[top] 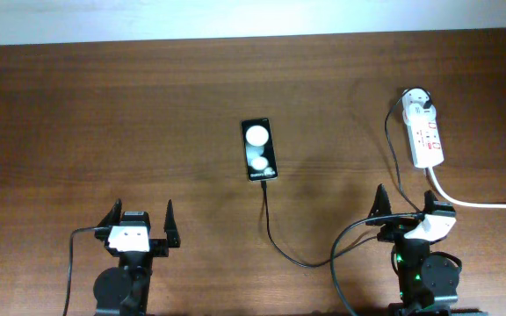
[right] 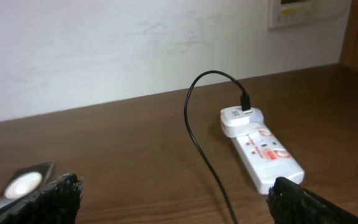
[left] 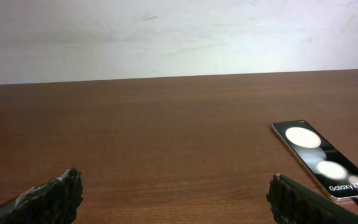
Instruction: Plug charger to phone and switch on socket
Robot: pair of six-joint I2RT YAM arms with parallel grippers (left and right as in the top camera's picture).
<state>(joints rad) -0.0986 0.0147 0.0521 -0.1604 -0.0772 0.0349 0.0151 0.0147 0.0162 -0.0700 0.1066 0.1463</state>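
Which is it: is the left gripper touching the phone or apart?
Apart. The overhead view shows bare table between the left gripper and the phone.

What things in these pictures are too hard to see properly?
Overhead: whether the tip of the charger cable is pushed into the phone; too small.
Left wrist: the phone's cable end; cut off at the bottom right corner.
Overhead and right wrist: whether the switches on the power strip are on; too small.
Overhead: where the thick white cord ends; cut off by the right edge.
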